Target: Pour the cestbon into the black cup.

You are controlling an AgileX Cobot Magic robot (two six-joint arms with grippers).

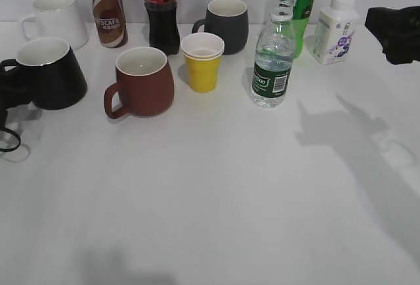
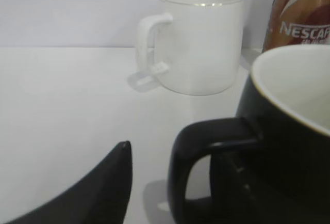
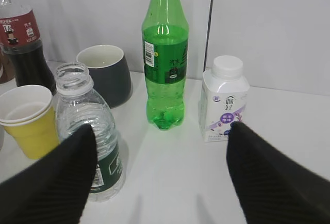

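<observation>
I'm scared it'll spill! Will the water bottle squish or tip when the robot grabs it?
The cestbon looks like thin, ribbed clear plastic, so it may dent when squeezed. Its cap is off, so a hard squeeze could push water out. It's tall and narrow, so a sideways nudge might tip it.

Lighting: bright, even, from above. Shadows: soft grey arm shadow across desk [image 1: 216,199] near right edge. Glare: faint highlights on glossy black cup [image 1: 49,75]. Focus: close wrist-view foreground blurred.
</observation>
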